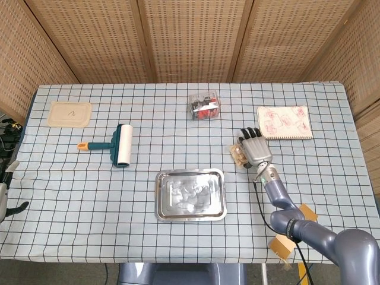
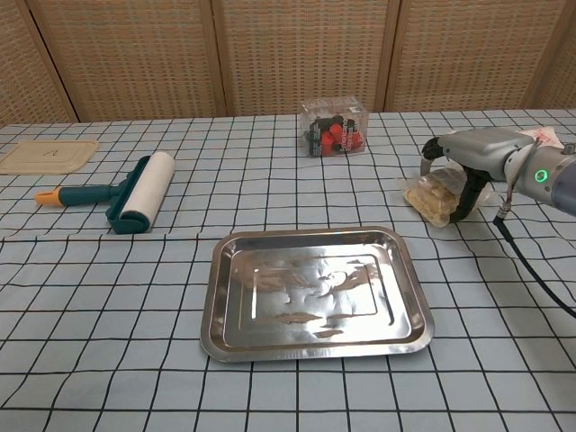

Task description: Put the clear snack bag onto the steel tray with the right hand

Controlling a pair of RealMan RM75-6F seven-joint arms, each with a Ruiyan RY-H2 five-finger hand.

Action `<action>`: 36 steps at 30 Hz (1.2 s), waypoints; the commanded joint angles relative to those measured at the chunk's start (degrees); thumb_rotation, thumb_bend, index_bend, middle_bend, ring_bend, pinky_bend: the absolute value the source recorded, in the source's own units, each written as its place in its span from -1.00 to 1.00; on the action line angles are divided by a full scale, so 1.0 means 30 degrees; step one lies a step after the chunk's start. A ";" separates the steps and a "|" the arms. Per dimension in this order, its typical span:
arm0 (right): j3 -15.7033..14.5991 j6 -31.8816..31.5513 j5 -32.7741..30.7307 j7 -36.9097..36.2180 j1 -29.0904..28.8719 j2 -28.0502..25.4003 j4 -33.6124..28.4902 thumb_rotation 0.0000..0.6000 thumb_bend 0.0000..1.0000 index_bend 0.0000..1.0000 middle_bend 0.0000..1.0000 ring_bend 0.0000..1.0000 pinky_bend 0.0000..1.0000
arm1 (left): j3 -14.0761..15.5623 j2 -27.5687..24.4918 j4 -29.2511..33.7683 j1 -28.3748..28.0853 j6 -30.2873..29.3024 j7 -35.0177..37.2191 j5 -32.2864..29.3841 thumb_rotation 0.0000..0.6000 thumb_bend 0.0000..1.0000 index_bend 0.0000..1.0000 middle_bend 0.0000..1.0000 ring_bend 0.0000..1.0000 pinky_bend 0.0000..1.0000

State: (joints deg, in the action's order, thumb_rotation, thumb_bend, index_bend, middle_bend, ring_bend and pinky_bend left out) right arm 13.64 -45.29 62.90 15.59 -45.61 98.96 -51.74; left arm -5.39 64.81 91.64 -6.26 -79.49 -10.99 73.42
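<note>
At the left edge of the head view your left hand [image 1: 5,199] hangs off the table; I cannot tell its finger state. Mid-table, the steel tray [image 2: 317,344] lies bare. Right of it, the clear snack bag [image 2: 430,197] rests on the cloth with your right hand [image 2: 468,153] arched over it, fingers not yet clamped. Close thumb and fingers around both sides before lifting.
</note>
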 commanded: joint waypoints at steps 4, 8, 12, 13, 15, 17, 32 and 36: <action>-0.0416 -0.2025 0.2338 -0.2973 0.0115 0.1014 0.0949 1.00 -0.38 0.37 0.12 0.13 0.27 | 0.0046 -0.0006 0.0009 -0.0024 0.0049 0.0051 0.0011 1.00 -0.70 -1.00 -1.00 -1.00 -1.00; -0.0512 -0.3110 0.3253 -0.3209 0.0230 0.0427 -0.0563 1.00 -0.38 0.39 0.13 0.15 0.29 | 0.0057 -0.0069 0.0091 0.0017 -0.0072 0.0150 0.0089 1.00 -0.70 -1.00 -1.00 -1.00 -1.00; -0.0402 -0.4164 0.3754 -0.2438 0.0373 -0.0460 -0.3006 1.00 -0.38 0.38 0.13 0.15 0.29 | 0.0044 -0.0128 0.0143 0.0071 -0.0167 0.0315 0.0095 1.00 -0.70 -1.00 -1.00 -1.00 -1.00; -0.0339 -0.4529 0.3866 -0.2002 0.0451 -0.0844 -0.4199 1.00 -0.38 0.38 0.13 0.15 0.29 | 0.0055 -0.0150 0.0166 0.0086 -0.0190 0.0367 0.0121 1.00 -0.70 -1.00 -1.00 -1.00 -1.00; -0.0299 -0.5383 0.4246 -0.0963 0.0612 -0.1503 -0.7007 1.00 -0.38 0.37 0.13 0.15 0.29 | 0.0102 -0.0202 0.0207 0.0103 -0.0244 0.0525 0.0294 1.00 -0.70 -1.00 -1.00 -1.00 -1.00; -0.0367 -0.5742 0.4308 0.0138 0.0712 -0.1781 -0.8953 1.00 -0.38 0.36 0.13 0.15 0.29 | 0.0124 -0.0256 0.0204 0.0112 -0.0225 0.0702 0.0354 1.00 -0.69 -1.00 -1.00 -1.00 -1.00; -0.1600 -0.5311 0.3104 0.5907 0.0200 0.1495 -1.2285 1.00 -0.58 -0.38 -0.67 -0.63 -0.74 | 0.0059 -0.0847 0.0250 0.0324 -0.0119 0.2238 0.0197 1.00 -0.69 -1.00 -1.00 -1.00 -1.00; -0.1557 -0.5256 0.2129 0.7296 0.0187 0.1809 -1.2283 1.00 -0.68 -0.75 -1.00 -1.00 -1.00 | 0.0056 -0.0889 0.0249 0.0316 -0.0070 0.2327 0.0186 1.00 -0.69 -1.00 -1.00 -1.00 -1.00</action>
State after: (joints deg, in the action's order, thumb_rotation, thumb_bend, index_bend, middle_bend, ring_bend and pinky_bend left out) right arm 9.09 -61.31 70.83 35.53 -44.96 103.65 -88.55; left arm -5.23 62.15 92.39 -5.30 -79.71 -4.00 73.96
